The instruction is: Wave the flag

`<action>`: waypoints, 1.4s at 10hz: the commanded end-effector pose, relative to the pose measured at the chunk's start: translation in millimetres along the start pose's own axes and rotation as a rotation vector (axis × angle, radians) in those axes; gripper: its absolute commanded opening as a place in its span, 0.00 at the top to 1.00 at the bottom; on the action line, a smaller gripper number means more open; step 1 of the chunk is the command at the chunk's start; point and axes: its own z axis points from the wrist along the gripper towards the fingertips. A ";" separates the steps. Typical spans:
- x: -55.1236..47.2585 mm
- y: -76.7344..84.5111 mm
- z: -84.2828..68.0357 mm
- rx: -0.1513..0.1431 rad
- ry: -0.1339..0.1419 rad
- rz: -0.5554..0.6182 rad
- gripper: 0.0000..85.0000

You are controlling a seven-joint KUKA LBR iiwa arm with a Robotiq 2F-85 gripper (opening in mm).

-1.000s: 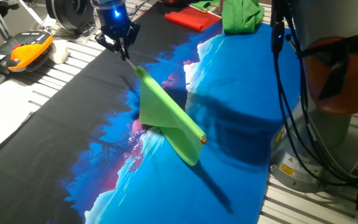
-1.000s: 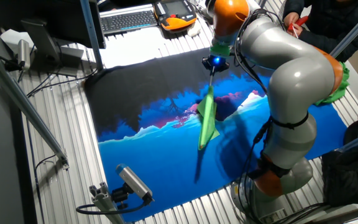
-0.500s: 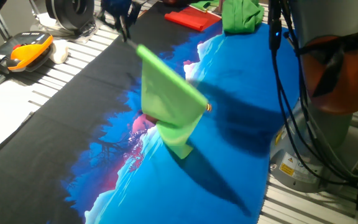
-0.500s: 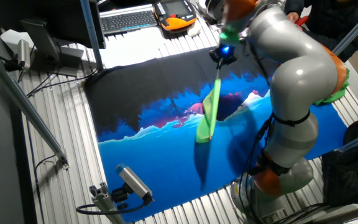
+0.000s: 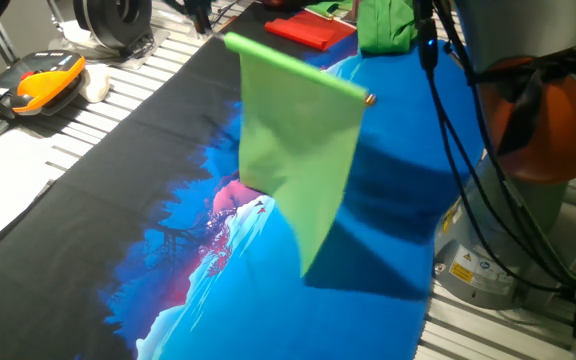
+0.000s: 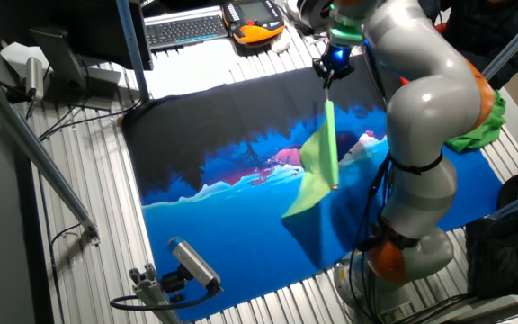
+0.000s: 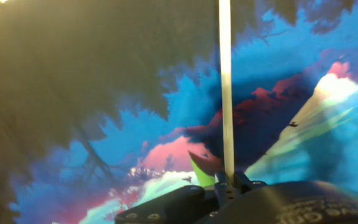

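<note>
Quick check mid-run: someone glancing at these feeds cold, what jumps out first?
The lime-green flag, hanging in the air over the blue-and-black printed cloth, its white stick clamped in the gripper. Next, the big grey-and-orange arm looming at the table's edge.

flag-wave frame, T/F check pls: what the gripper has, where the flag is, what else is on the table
1. The gripper is shut on the flag's stick. True.
2. The flag lies flat on the mat. False: it is held in the air, cloth hanging below the stick.
3. A red folded cloth lies at the mat's far end. True.
4. The stick's tip carries a blue knob. False: it is gold.
</note>
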 end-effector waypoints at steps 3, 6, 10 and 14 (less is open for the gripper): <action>-0.2 9.3 3.7 0.054 -0.010 -0.217 1.00; 2.5 10.4 5.1 -0.042 -0.031 0.076 1.00; 3.4 1.8 0.6 -0.131 -0.051 0.463 1.00; 4.0 -1.6 -0.8 -0.159 -0.094 0.770 1.00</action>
